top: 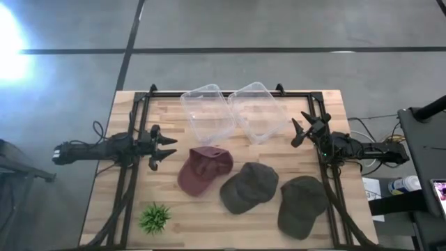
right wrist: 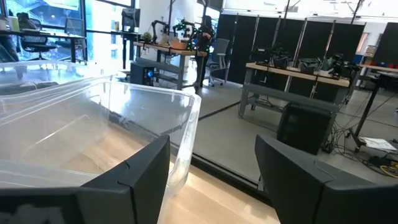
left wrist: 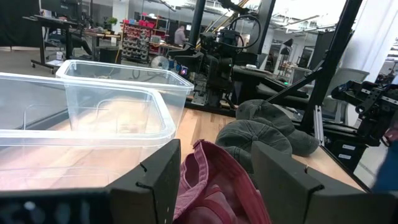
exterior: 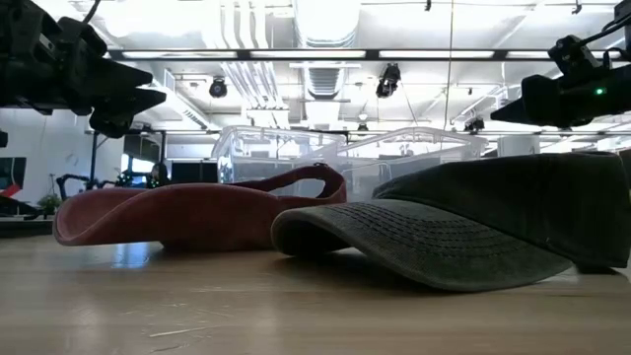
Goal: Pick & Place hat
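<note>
Three caps lie on the wooden table: a red cap (top: 203,169) (left wrist: 214,186), a dark olive cap (top: 249,187) in the middle, and a second olive cap (top: 303,203) toward the right near edge. My left gripper (top: 167,149) (left wrist: 211,180) hovers open just left of the red cap, above the table. My right gripper (top: 301,127) (right wrist: 211,180) hangs open near the right clear bin, above the table, touching nothing.
Two clear plastic bins (top: 209,111) (top: 258,110) stand side by side at the table's far edge. A small green plant (top: 155,217) sits at the near left. Black frame rails (top: 132,174) run along both sides of the table.
</note>
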Action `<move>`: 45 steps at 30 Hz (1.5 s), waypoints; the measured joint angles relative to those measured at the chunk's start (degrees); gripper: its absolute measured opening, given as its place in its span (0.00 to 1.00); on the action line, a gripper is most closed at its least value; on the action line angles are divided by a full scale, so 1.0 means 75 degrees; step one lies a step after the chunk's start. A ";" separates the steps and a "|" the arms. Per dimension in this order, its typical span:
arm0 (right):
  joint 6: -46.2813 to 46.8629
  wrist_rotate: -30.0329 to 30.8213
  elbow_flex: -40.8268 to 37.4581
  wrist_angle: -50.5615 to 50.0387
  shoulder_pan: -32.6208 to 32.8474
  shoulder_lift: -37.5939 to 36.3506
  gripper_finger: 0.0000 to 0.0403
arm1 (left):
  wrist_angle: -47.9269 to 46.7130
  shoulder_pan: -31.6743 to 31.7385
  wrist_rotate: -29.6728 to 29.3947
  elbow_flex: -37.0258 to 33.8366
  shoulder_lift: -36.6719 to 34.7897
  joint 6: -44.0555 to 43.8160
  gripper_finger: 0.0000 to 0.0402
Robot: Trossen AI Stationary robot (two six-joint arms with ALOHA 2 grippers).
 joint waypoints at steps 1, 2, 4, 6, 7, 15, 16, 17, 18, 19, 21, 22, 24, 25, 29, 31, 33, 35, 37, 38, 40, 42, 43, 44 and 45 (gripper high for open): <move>0.0000 0.0001 0.0000 0.0000 0.0000 0.0000 0.58 | 0.0000 0.0000 0.0000 0.0000 0.0001 0.0000 0.47; 0.0000 0.0001 0.0000 0.0000 0.0000 0.0000 0.58 | 0.0000 0.0002 0.0000 0.0000 0.0000 0.0000 0.47; 0.0000 0.0001 0.0000 0.0002 0.0000 0.0000 0.58 | -0.0003 0.0003 0.0001 0.0000 -0.0001 0.0000 0.47; -0.0007 -0.0004 0.0000 0.0016 0.0000 0.0000 0.58 | -0.0003 0.0001 0.0001 0.0000 0.0001 0.0000 0.47; -0.0048 -0.0005 0.0000 0.0020 0.0000 0.0000 0.58 | 0.0000 0.0000 0.0000 0.0000 0.0001 0.0000 0.47; 0.3308 -0.0220 0.0000 0.0025 0.0006 0.0000 0.58 | 0.0000 0.0002 0.0001 0.0000 0.0001 0.0000 0.47; 0.3824 -0.0228 0.0000 0.0031 0.0006 0.0000 0.58 | -0.0002 0.0002 0.0000 0.0000 -0.0001 -0.0002 0.47; 0.4457 -0.0275 0.0000 0.0027 0.0005 0.0000 0.58 | 0.0000 0.0000 0.0000 0.0000 0.0001 -0.0002 0.47; 0.5204 -0.0462 0.0000 0.0017 0.0003 0.0000 0.58 | 0.0000 0.0003 0.0000 0.0000 0.0000 0.0000 0.47; 0.6042 -0.0789 0.0000 0.0015 0.0003 0.0000 0.58 | 0.0000 0.0001 0.0000 0.0000 0.0001 0.0000 0.47; 0.7462 -0.1661 0.0000 0.0063 0.0006 0.0000 0.58 | -0.0002 0.0000 0.0000 0.0000 -0.0001 -0.0003 0.47; 0.7960 -0.1838 0.0000 0.0060 0.0006 0.0030 0.58 | -0.0001 0.0003 0.0000 0.0000 0.0000 0.0000 0.47; 0.8799 -0.2281 0.0005 0.0068 0.0012 0.0154 0.58 | -0.0001 0.0002 0.0001 0.0000 0.0000 -0.0001 0.47; 0.9254 -0.2843 0.0006 0.0070 0.0016 0.0203 0.58 | 0.0000 0.0003 0.0001 0.0000 0.0001 0.0000 0.47; 0.9762 -0.5377 0.0006 0.0489 0.0100 0.0712 0.58 | 0.0000 0.0000 0.0000 0.0000 0.0001 0.0000 0.47; 0.9897 -0.6235 0.0003 0.1115 0.0270 0.1108 0.58 | -0.0003 0.0002 0.0000 0.0000 0.0001 0.0000 0.47; 0.9995 -0.6545 0.0049 0.1853 0.0482 0.1578 0.58 | 0.0000 0.0001 -0.0003 0.0000 0.0001 0.0000 0.47; 1.0005 -0.6778 0.0390 0.1833 0.0774 0.2102 0.58 | -0.0002 0.0001 -0.0003 0.0000 0.0001 0.0000 0.47; 1.0002 -0.6845 0.0980 0.1195 0.1156 0.2732 0.58 | 0.0000 0.0003 -0.0003 0.0000 0.0001 0.0000 0.47; 1.0005 -0.6847 0.1364 0.0717 0.1373 0.3087 0.58 | 0.0000 0.0000 -0.0003 0.0000 0.0001 -0.0003 0.47; 1.0070 -0.6865 0.2197 -0.0594 0.1850 0.3882 0.58 | 0.0000 0.0000 -0.0003 0.0000 0.0001 0.0000 0.47; 1.0274 -0.6875 0.3063 -0.2121 0.2337 0.4774 0.58 | 0.0000 0.0001 -0.0003 0.0000 0.0001 -0.0001 0.47; 1.0393 -0.6874 0.3480 -0.2848 0.2590 0.5246 0.58 | 0.0000 0.0001 -0.0003 0.0000 0.0001 0.0000 0.47; 1.0507 -0.6877 0.3894 -0.3487 0.2843 0.5711 0.58 | 0.0000 0.0003 -0.0003 0.0000 0.0001 0.0000 0.47; 1.0643 -0.6874 0.4281 -0.4049 0.3084 0.6159 0.58 | 0.0000 0.0001 -0.0003 0.0000 0.0001 0.0000 0.47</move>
